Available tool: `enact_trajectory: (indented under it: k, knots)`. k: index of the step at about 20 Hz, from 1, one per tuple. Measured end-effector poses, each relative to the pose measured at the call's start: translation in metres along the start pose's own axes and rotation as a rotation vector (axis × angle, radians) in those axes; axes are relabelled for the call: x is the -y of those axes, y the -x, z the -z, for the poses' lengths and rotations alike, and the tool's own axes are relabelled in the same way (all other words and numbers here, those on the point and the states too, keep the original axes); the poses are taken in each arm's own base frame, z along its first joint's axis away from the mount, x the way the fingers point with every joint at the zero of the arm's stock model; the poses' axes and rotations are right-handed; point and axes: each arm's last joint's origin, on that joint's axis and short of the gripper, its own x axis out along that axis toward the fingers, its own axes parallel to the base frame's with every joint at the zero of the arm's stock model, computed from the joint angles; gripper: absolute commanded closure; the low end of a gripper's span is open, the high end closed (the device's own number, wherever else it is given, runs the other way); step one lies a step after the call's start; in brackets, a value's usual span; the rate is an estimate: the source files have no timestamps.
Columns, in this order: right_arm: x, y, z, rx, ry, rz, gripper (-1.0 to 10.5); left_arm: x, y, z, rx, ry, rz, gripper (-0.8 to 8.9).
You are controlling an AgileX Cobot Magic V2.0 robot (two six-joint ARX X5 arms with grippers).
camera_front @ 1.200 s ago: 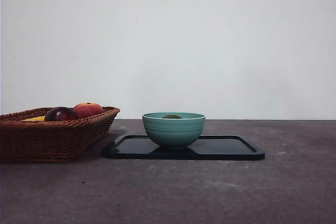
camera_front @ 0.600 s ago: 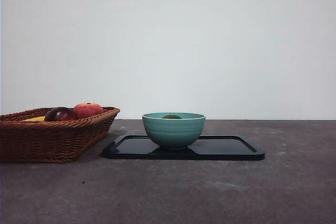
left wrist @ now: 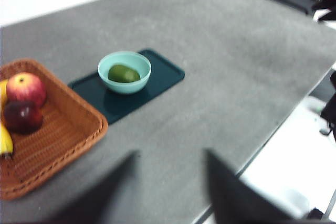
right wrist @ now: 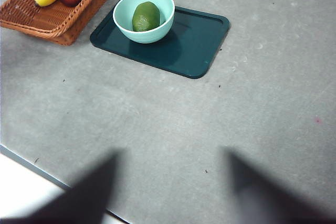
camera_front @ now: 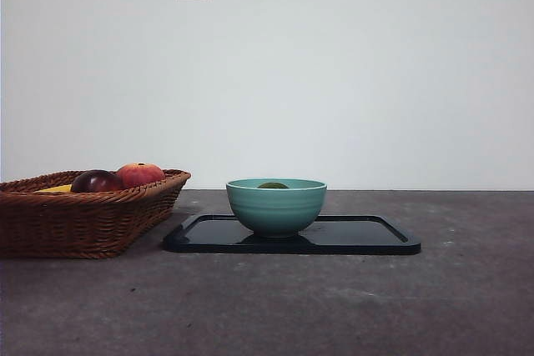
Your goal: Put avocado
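Front view: nothing differs from the pictures of a second and half a second ago; the bowl (camera_front: 276,206) sits on the dark tray (camera_front: 367,238), the basket (camera_front: 83,218) stands just beside the tray, and only a sliver of the avocado (camera_front: 273,185) shows over the bowl's rim. No arm enters this view at all. That stillness, with the fruit already in the bowl, suggests the placing is done and both arms have drawn clear. Left wrist view: the left claw (left wrist: 170,190) hangs over bare worktop (left wrist: 236,72), its two jaws spread with clear space between them and nothing held. The avocado (left wrist: 124,73) lies inside the bowl (left wrist: 124,71), which sits on the tray (left wrist: 160,72); it is well apart from this claw. The basket (left wrist: 58,135) holds a red-orange fruit (left wrist: 25,88), a maroon fruit (left wrist: 22,116) and a banana (left wrist: 5,140). Right wrist view: the right claw (right wrist: 170,190) is likewise spread and empty, over open worktop (right wrist: 210,124). The avocado (right wrist: 146,16) rests in the bowl (right wrist: 144,15) toward one end of the tray (right wrist: 194,45), far from these jaws too, with the basket (right wrist: 52,17) just beside the tray. Neither claw touches anything, so I judge that no further move is needed unless the fruit is meant for another place.
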Motion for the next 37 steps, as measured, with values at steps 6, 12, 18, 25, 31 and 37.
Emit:
enact_trajectory:
  k: [6,12,18,25,31,37]
  knots:
    - [-0.001,0.0,0.0,0.002,-0.004,-0.017,9.3,0.0,0.0,0.002,-0.021,-0.001,-0.002,8.07]
    - [-0.001,0.0,0.0,0.002,-0.005,-0.017,9.3,0.0,0.0,0.002,-0.02,-0.001,-0.002,8.07]
    - [-0.001,0.0,0.0,0.002,-0.005,-0.017,9.3,0.001,-0.001,0.001,-0.008,0.142,-0.314,8.07]
    - [-0.001,0.0,0.0,0.001,-0.005,-0.018,9.3,-0.007,-0.017,0.004,0.027,0.286,-0.675,8.07]
    - [-0.001,0.0,0.0,0.002,-0.005,-0.017,9.3,-0.065,-0.095,0.049,0.225,0.221,-0.796,8.07]
    - [-0.001,0.0,0.0,0.002,-0.005,-0.017,9.3,-0.083,-0.143,0.124,0.308,0.25,-0.795,8.07]
